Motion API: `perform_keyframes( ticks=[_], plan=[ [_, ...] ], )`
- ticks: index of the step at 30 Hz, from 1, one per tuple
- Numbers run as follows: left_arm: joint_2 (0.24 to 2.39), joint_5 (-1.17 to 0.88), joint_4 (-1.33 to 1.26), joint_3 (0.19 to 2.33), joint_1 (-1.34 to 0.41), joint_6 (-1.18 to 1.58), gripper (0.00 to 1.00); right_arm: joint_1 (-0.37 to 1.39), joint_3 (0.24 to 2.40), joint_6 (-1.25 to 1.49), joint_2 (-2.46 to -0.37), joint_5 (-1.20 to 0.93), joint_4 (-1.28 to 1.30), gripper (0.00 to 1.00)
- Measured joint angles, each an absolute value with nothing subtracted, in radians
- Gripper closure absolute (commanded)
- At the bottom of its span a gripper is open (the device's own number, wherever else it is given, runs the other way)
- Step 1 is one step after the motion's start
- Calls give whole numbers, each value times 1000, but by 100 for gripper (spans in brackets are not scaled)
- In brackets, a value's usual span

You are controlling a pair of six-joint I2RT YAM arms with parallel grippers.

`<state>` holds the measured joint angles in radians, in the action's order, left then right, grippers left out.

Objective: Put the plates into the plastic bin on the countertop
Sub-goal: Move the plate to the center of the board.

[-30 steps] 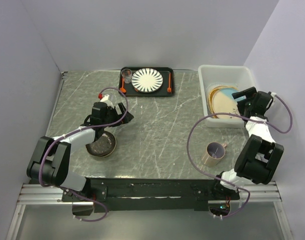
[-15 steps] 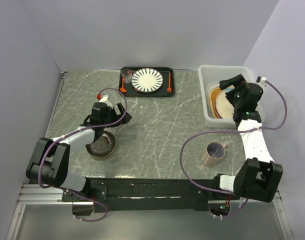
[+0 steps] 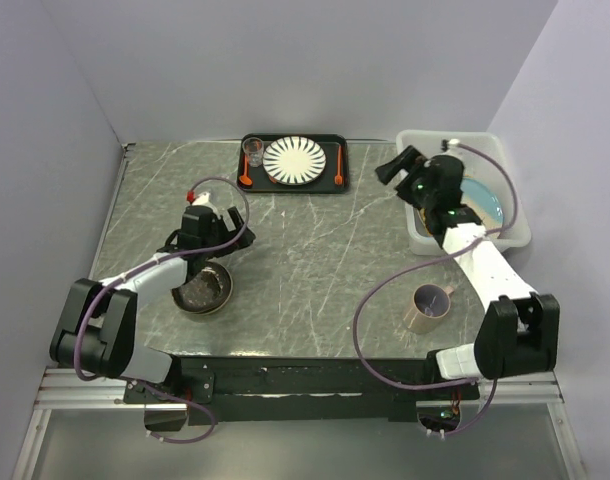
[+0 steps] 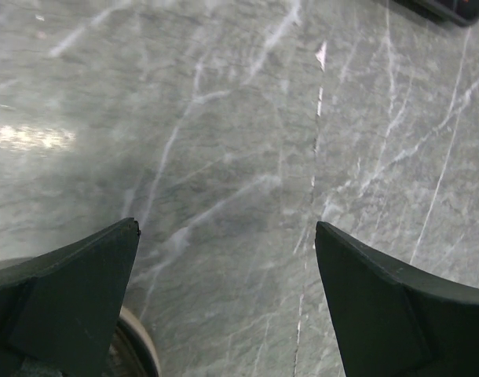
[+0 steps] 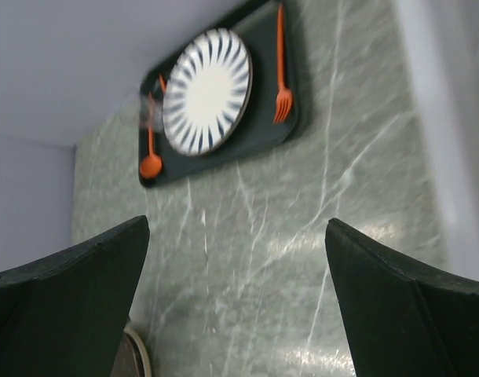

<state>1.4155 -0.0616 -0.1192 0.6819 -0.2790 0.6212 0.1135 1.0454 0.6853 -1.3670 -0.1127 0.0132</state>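
My left pincer (image 3: pixel 229 234) hangs wide open and holds nothing. In its wrist view only the veined countertop (image 4: pixel 247 157) shows between the two dark fingers (image 4: pixel 74 290). The dark plate (image 3: pixel 205 289) sits on the countertop just beneath my left wrist, toward the near left, and a slice of its pale rim (image 4: pixel 139 345) shows beside the left finger. My right pincer (image 3: pixel 397 170) is also spread wide and empty. It sits at the bin's (image 3: pixel 417 142) left wall and points out over the countertop toward the tray (image 3: pixel 285 186). The bin stands at the far right corner of the countertop, and a blue plate (image 3: pixel 483 206) lies inside it, partly hidden by my right arm. From the right wrist, the bin shows only as a blurred white wall (image 5: pixel 447 118) on the right edge. Ahead lies the tray (image 5: pixel 263 133) with its striped plate (image 5: pixel 208 90), an orange fork (image 5: pixel 282 98) to the plate's right, an orange spoon (image 5: pixel 151 161) to its left and a blurred glass (image 5: pixel 151 114) by the spoon. A tan mug (image 3: pixel 428 305) stands upright on the countertop near my right arm, well apart from the bin and the dark plate.
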Motion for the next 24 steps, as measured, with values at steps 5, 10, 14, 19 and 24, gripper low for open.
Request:
perform_keyframes(
  ticks=[5,10,14,19,24],
  plan=[
    [1390,-60,-93,685,-211,641,1,257,1047,686,-1482,-114,8,0],
    [1341,-76,-96,667,-126,665,1,387,1081,690,-1627,-122,0,1],
    [1282,-82,-96,633,-95,675,1,488,1161,696,-1754,-136,0,2],
    [1247,-82,-98,625,-73,674,1,602,1261,726,-1893,-215,-39,8],
    [1244,-86,-89,625,-54,673,1,689,1333,759,-2019,-313,-78,12]
  ],
)
